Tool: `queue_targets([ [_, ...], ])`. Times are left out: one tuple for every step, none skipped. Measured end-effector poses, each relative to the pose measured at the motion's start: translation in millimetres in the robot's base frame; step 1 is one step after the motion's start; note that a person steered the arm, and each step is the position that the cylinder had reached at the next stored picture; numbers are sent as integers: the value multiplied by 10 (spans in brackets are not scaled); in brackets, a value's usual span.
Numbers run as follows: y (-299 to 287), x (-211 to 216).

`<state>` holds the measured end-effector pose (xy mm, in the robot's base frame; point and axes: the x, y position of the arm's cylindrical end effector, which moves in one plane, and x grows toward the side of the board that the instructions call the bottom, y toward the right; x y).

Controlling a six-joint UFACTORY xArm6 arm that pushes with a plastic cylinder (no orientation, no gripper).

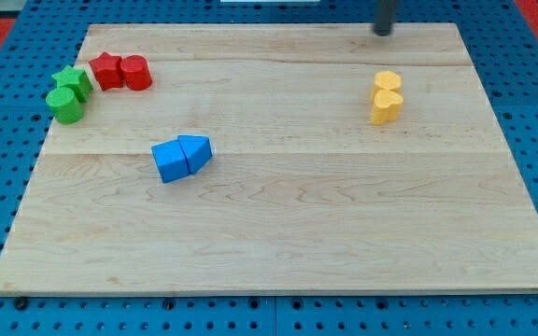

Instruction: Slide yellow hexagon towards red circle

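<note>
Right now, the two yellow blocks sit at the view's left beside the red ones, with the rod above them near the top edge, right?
Not quite. In the camera view the two yellow blocks sit at the view's right, far from the red blocks. My tip is indeed above them near the top edge.

Wooden board (278, 233) with red, green, blue and yellow blocks in pairs.

A pale wooden worktop (278, 233) lay under even light. Around it spread a blue perforated panel (530, 103). Red patches showed at the view's top corners.
</note>
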<state>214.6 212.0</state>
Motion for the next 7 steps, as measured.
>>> queue_targets([
  [576,385],
  [650,783],
  [310,1086],
  [-310,1222],
  [-1140,1228],
  [-1976,1228],
  [-1841,1183],
])
